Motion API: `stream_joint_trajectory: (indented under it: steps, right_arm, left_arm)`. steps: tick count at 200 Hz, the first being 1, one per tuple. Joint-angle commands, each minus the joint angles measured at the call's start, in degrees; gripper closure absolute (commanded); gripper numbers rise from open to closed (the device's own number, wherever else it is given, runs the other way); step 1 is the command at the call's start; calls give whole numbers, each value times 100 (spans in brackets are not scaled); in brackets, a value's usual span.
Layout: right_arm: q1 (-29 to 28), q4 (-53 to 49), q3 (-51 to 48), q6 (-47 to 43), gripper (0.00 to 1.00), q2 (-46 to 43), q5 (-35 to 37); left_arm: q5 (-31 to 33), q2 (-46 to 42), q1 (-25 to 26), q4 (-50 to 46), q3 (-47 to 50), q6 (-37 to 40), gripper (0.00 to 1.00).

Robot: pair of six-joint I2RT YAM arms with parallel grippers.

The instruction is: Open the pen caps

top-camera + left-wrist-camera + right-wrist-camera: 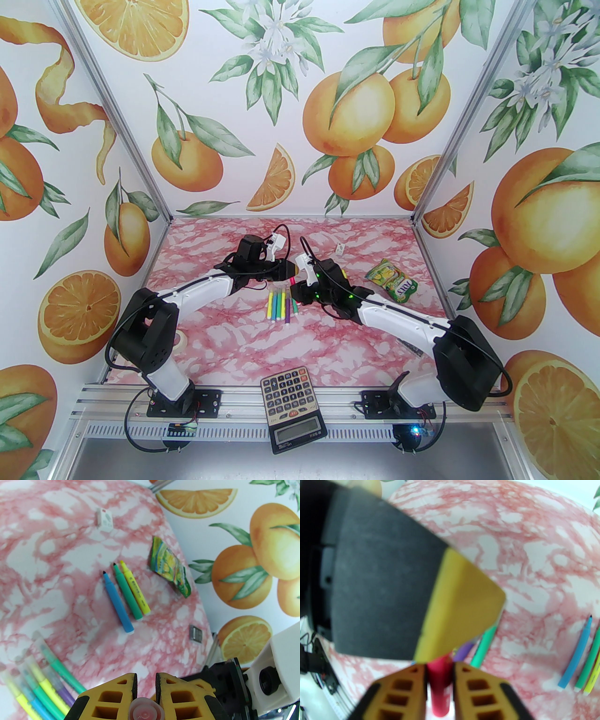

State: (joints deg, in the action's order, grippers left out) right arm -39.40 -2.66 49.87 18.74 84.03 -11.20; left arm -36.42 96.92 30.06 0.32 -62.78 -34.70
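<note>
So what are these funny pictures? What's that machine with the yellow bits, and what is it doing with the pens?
These are two robot arms bolted to a pink marbled table. One picture looks down from above; the other two come from a small camera on each wrist. The yellow pincers are called end effectors. On the table lie capped felt-tip pens in a row, three uncapped ones, a snack pouch, a calculator and a small white box. The right end effector pinches a pink pen; the left end effector is shut on its pale end, seemingly the cap.
</note>
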Motion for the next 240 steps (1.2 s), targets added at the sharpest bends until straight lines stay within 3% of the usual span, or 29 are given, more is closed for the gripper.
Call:
stream_joint_trajectory:
  steps: [1, 25, 49, 101, 154, 240]
  right_arm:
    - [-5, 220, -126, -18, 63, 38, -40]
    - [1, 303, -143, 2, 59, 154, -65]
    - [-1, 477, -181, 35, 62, 227, -93]
    - [-5, 652, -192, 68, 83, 285, -92]
    - [-1, 463, -382, -140, 98, 189, -40]
    - [-22, 472, -950, -506, 100, -237, 43]
  left_arm:
    - [-179, 55, 17, 292, -234, -80, 87]
    - [-230, 55, 17, 385, -234, -153, 88]
    - [-306, 55, 13, 482, -243, -226, 88]
    - [-368, 74, -10, 523, -259, -257, 89]
    - [-336, -69, -359, 698, -91, -459, 98]
    - [-417, -305, -919, 936, 157, -765, 100]
